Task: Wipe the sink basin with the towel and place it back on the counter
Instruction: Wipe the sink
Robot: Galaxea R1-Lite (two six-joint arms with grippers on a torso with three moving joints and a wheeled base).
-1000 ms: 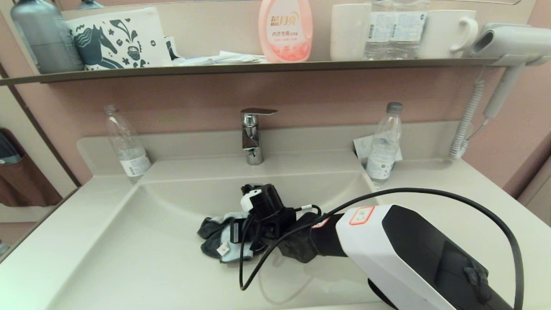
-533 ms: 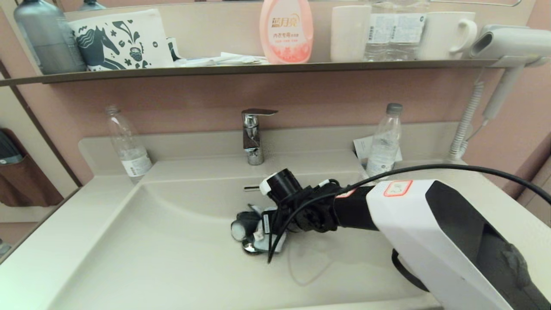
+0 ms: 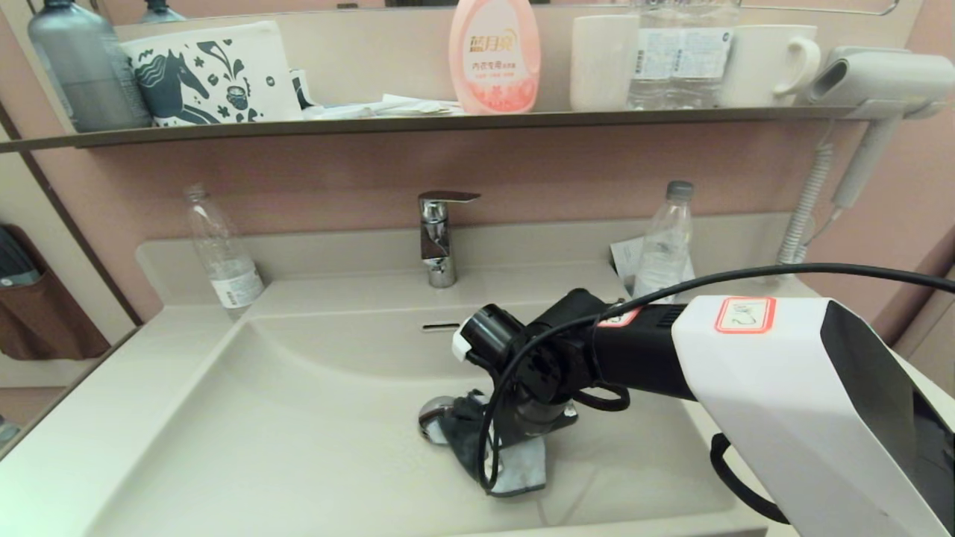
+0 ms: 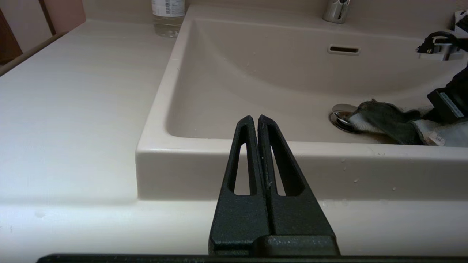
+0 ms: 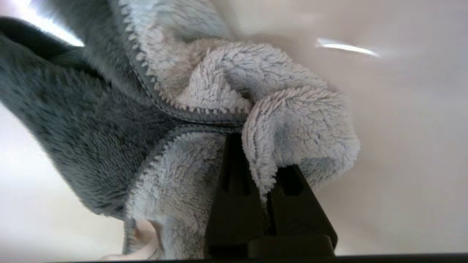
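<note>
The cream-white sink basin (image 3: 298,418) has a chrome drain plug (image 3: 433,410) and an overflow slot (image 3: 440,326). My right gripper (image 3: 515,436) reaches down into the basin just right of the drain and is shut on the towel (image 3: 518,466), a light-blue cloth with a dark grey reverse, pressed against the basin floor. In the right wrist view the towel (image 5: 204,87) bunches over the right gripper (image 5: 256,146) and hides its tips. My left gripper (image 4: 255,118) is shut and empty, low in front of the basin's front-left rim, outside the head view. The counter (image 3: 89,418) flanks the basin.
A chrome faucet (image 3: 440,235) stands behind the basin. A clear plastic bottle (image 3: 220,253) is on the back left of the counter, another bottle (image 3: 664,239) on the back right. A hair dryer (image 3: 873,82) with a coiled cord hangs at the right. A shelf above holds several items.
My right gripper has dragged the towel across the basin floor from left of the drain to its right and slightly nearer, so the towel now overlaps the drain's right side.
</note>
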